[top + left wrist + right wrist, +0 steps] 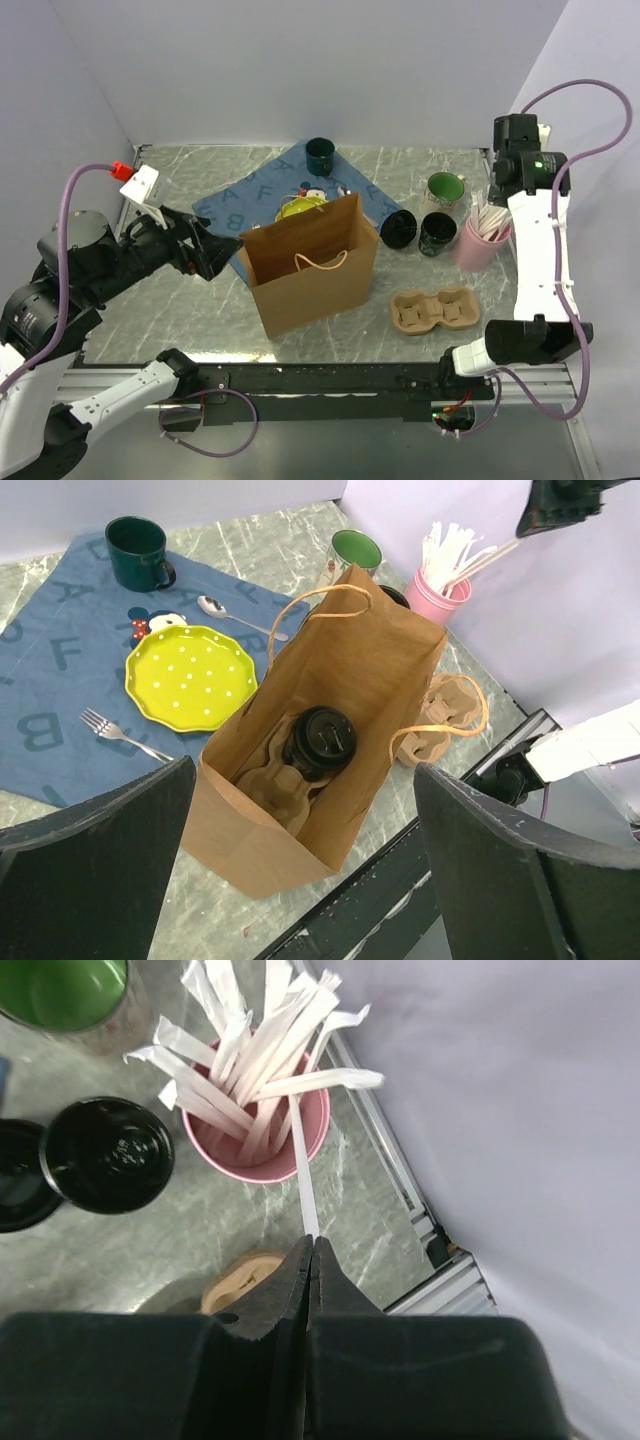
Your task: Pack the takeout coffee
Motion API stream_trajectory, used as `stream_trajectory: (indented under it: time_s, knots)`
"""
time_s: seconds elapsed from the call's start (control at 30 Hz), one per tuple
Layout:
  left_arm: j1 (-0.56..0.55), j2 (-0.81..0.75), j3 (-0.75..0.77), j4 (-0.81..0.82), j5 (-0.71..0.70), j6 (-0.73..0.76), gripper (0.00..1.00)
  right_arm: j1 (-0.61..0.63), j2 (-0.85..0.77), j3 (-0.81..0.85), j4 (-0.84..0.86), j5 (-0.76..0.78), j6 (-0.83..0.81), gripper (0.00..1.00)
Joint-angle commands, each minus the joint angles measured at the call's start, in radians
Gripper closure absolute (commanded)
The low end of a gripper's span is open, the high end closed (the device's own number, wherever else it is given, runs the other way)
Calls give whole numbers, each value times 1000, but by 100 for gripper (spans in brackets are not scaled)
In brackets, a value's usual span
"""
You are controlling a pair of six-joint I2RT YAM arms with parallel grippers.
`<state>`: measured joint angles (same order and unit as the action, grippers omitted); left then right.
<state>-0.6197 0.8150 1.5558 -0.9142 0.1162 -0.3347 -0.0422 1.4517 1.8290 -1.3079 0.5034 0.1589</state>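
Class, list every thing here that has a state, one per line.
Brown paper bag: open, upright
Black lidded disposable cup inside bag: lid on
Two black cups outside bag: one with lid on, the one next to the pink cup open
Brown moulded-pulp carrier beside bag: empty
Left tool: open
Right tool: shut on white wrapped straw
Pink cup: holding straws

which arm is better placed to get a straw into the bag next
Right, probably: the right end effector is shut on a wrapped straw at the pink cup. The left end effector is open and empty above the paper bag.
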Motion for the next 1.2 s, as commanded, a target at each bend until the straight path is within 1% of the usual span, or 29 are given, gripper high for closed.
stream_trajectory:
  time_s: [0.0,0.13,0.27,0.3,0.4,0.43,0.53,0.57,0.67,0.7,0.77,0.8,0.83,0.87,0.9,0.93,0.97,1.0,1.03,1.07,1.1,1.17]
  knots:
    - [-5,-11,17,20,31,0,4,-4,-59,70,-82,9,18,100]
    - [-5,-20,12,17,48,-6,3,-4,-63,127,-139,29,18,100]
    - [-5,-28,7,15,39,-6,4,-4,-62,232,-253,67,47,100]
    - [-6,-27,10,11,34,-4,4,-4,-70,248,-258,69,54,100]
    - [-9,-30,18,8,19,-10,3,-4,-109,302,-260,24,71,100]
    - [-11,-31,18,0,8,-10,3,-4,-117,320,-258,-14,76,100]
    - [-12,-37,9,-9,3,-13,3,-4,-137,416,-251,-69,82,100]
    - [-12,-39,6,-8,7,-15,3,-2,-143,456,-238,-109,74,100]
    - [-12,-33,9,-14,11,-24,3,-4,-183,481,-166,-161,48,100]
    - [-12,-25,15,-17,8,-26,4,-4,-210,475,-145,-204,33,100]
    - [-12,-16,35,-26,-15,-33,4,-4,-266,442,-36,-284,22,100]
    - [-12,-8,44,-28,-29,-35,3,-4,-290,415,20,-419,10,100]
    - [-12,-4,62,-34,-45,-36,3,-2,-316,347,126,-489,11,100]
    - [-12,3,70,-38,-77,-35,3,-2,-362,308,190,-579,14,100]
    - [-12,16,78,-51,-99,-35,3,-4,-379,274,241,-718,42,100]
    - [-12,27,98,-61,-114,-30,3,-4,-393,215,287,-803,66,100]
    - [-12,39,110,-71,-115,-24,3,-4,-413,188,390,-878,88,100]
    - [-12,64,124,-96,-145,-20,3,-1,-421,162,438,-957,129,100]
    - [-12,78,162,-110,-160,-24,3,2,-431,109,497,-1094,160,100]
    - [-12,90,185,-127,-183,-30,3,10,-451,81,598,-1138,189,100]
    - [-12,105,203,-143,-222,-36,3,19,-461,55,649,-1173,239,100]
    - [-12,108,227,-141,-257,-56,3,38,-479,-13,723,-1258,280,100]
